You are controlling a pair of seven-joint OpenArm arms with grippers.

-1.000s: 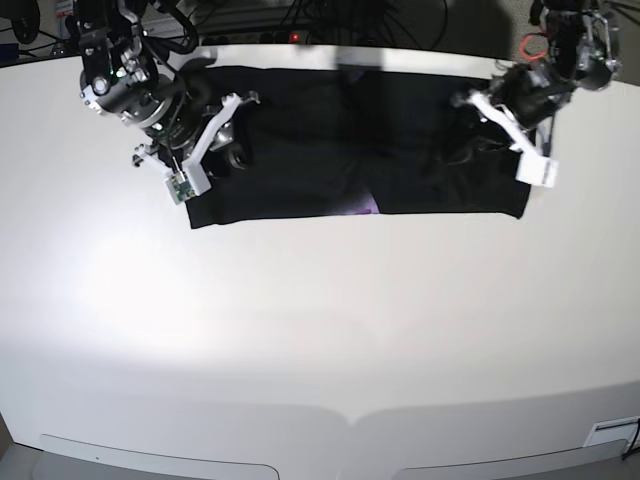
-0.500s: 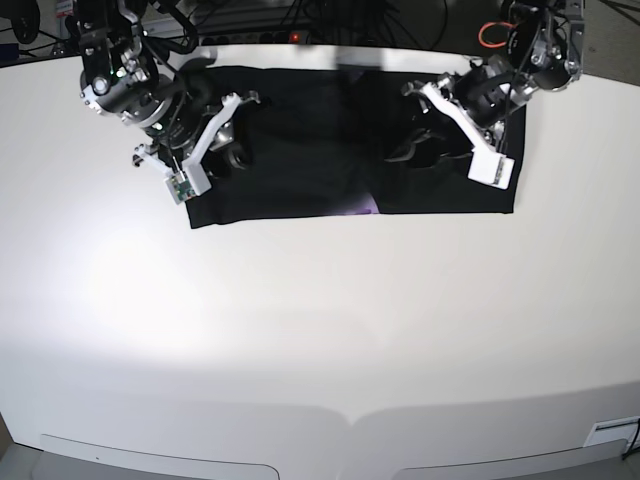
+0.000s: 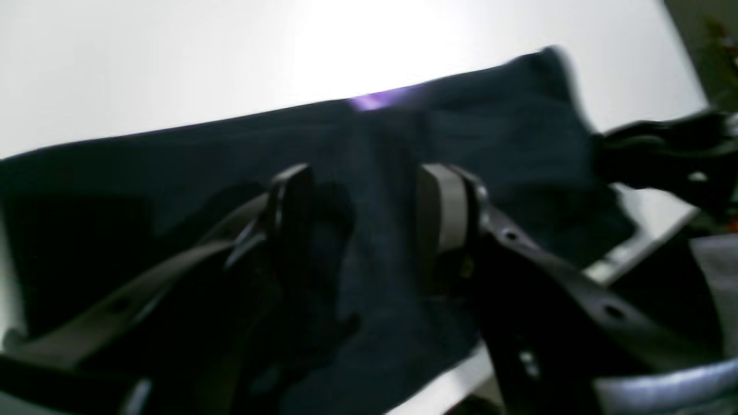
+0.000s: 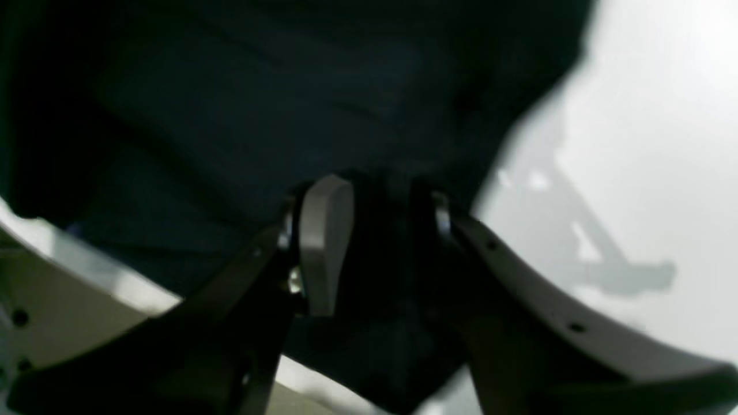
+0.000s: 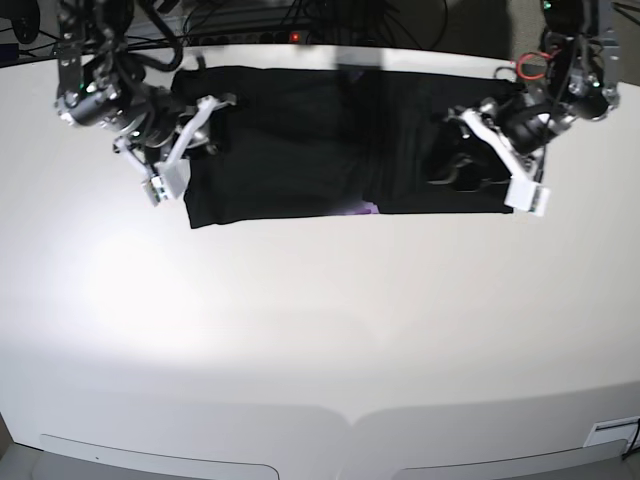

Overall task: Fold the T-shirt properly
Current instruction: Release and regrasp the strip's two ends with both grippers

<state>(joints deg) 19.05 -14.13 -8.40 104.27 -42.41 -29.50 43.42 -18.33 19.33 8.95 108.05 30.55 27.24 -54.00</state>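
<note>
The large black cloth T-shirt (image 5: 340,140) lay lengthwise along the tabletop's far edge, left gripper (image 5: 470,165) wide above one end, right gripper (image 5: 190,135) part open above the other

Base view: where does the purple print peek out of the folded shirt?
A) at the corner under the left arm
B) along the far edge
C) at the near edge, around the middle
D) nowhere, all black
C: a small purple patch shows at the near edge of the shirt, roughly midway along it; everything else visible of the cloth is black.
</note>
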